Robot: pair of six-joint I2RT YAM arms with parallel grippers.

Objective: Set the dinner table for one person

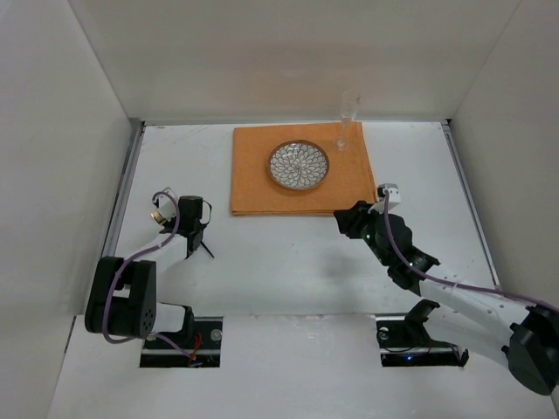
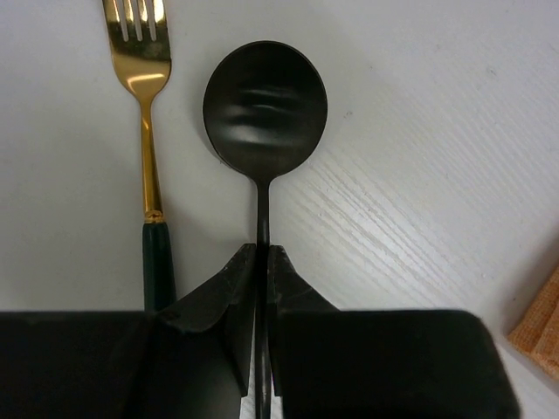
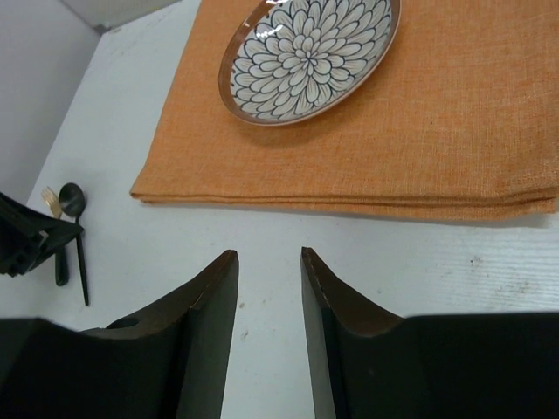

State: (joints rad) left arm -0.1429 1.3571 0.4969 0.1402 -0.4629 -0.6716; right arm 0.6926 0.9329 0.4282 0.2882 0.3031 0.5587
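With the left gripper (image 2: 262, 262) pinched shut on the thin neck of the black spoon (image 2: 265, 100), which lies on the dinner table (image 1: 297, 271) just beside the gold fork (image 2: 148, 131) and left of the orange cloth (image 1: 253, 188), we lift straight up so the handle neither twists in the narrow pinch nor drags the fork. We then lay it beside the plate (image 1: 298, 165). The right gripper (image 3: 269, 262) hangs partly open and empty near the cloth's near edge; we hold it clear.
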